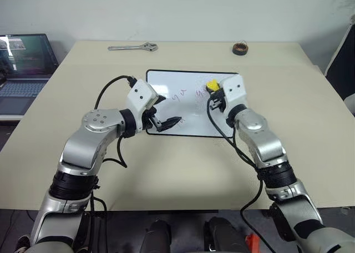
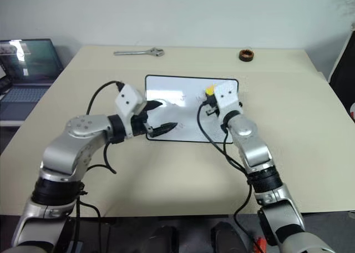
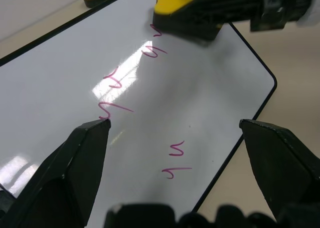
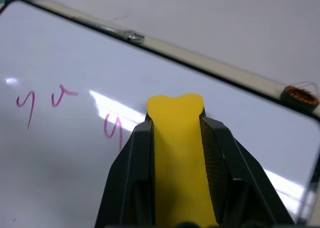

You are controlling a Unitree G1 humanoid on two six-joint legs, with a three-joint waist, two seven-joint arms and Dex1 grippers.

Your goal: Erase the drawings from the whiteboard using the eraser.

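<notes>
The whiteboard (image 1: pixel 177 80) lies flat in the middle of the table. Thin pink-purple drawings (image 3: pixel 116 82) run across it, and more of the squiggles (image 4: pixel 25 102) show in the right wrist view. My right gripper (image 1: pixel 214 95) is shut on the yellow eraser (image 4: pixel 179 153), whose black underside (image 3: pixel 190 25) faces the board. It holds the eraser (image 1: pixel 212 85) over the board's right part; I cannot tell whether it touches. My left gripper (image 1: pixel 169 112) hangs open over the board's near left edge, nothing between its fingers (image 3: pixel 75 163).
A metal wrench (image 1: pixel 133 47) lies at the table's far edge. A dark coil of copper wire (image 1: pixel 240 48) sits at the far right, just beyond the board. An open laptop (image 1: pixel 22 64) stands off the table to the left. Bare tabletop (image 1: pixel 310 125) surrounds the board.
</notes>
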